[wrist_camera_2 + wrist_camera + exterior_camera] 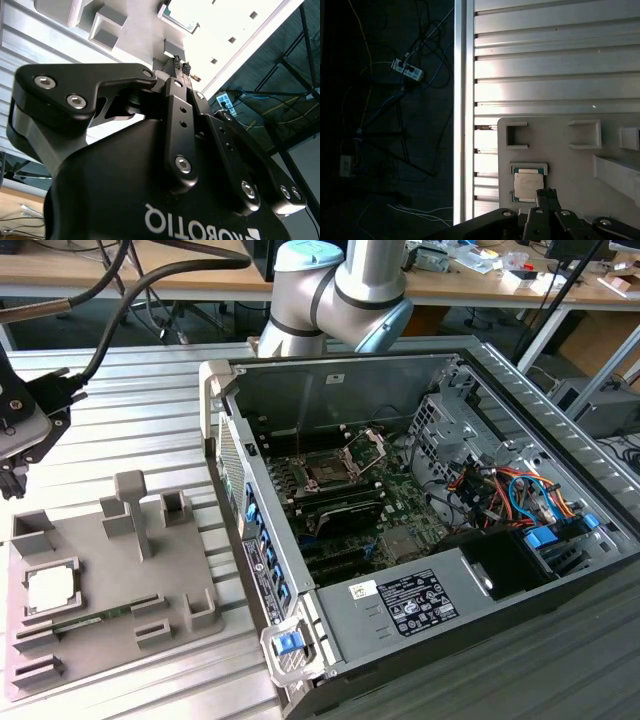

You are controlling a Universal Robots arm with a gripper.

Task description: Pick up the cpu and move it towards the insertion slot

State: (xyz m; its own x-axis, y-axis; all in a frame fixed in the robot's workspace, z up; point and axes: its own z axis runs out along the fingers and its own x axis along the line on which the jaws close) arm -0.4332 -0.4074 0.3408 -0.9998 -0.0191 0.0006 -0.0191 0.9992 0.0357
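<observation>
A ribbed aluminium worktop (130, 410) of long parallel slats spans the scene, and in the first wrist view a bright glare of light lies across them. On the far side stand wooden desks (90, 275) strewn with clutter. Beside the worktop's edge, a dark floor (370, 150) carries loose cables (436, 55) and a power strip (407, 72).

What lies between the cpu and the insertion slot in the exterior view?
In the exterior view, between the cpu and slot: the grey tray's upright posts, a strip of slatted table, then the case wall.
</observation>
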